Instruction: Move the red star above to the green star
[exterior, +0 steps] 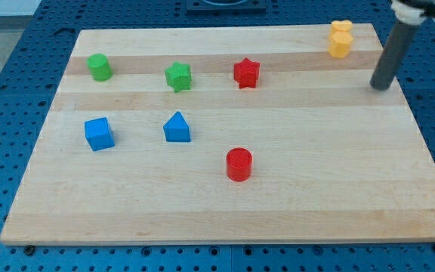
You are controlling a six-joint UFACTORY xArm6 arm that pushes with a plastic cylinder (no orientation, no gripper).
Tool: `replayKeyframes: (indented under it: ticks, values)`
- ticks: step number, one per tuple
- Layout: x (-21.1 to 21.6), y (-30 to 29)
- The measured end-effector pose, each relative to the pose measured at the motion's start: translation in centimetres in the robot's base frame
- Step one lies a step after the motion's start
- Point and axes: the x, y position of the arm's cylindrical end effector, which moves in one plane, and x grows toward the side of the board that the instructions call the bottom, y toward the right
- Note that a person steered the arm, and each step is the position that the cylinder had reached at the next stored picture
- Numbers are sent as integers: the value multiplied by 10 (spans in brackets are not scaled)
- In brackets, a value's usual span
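Note:
The red star (246, 73) lies on the wooden board near the view's top, just right of centre. The green star (178, 76) lies to its left, a short gap apart, at about the same height. My tip (381, 86) stands at the view's right, far to the right of the red star and touching no block. The dark rod rises from it toward the view's top right corner.
A green cylinder (100, 67) lies at top left. A blue cube (99, 134) and a blue triangular block (177, 128) lie left of centre. A red cylinder (239, 164) lies at lower centre. Two yellow blocks (340, 39) lie at top right, left of the rod.

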Motion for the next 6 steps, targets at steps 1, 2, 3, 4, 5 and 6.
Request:
replayKeyframes:
  ticks: [1,2,3,4,5,6]
  values:
    - [20,-51]
    - [-4,-100]
    - [-27,-169]
    - [-60,-245]
    - [-91,-319]
    - [-102,-354]
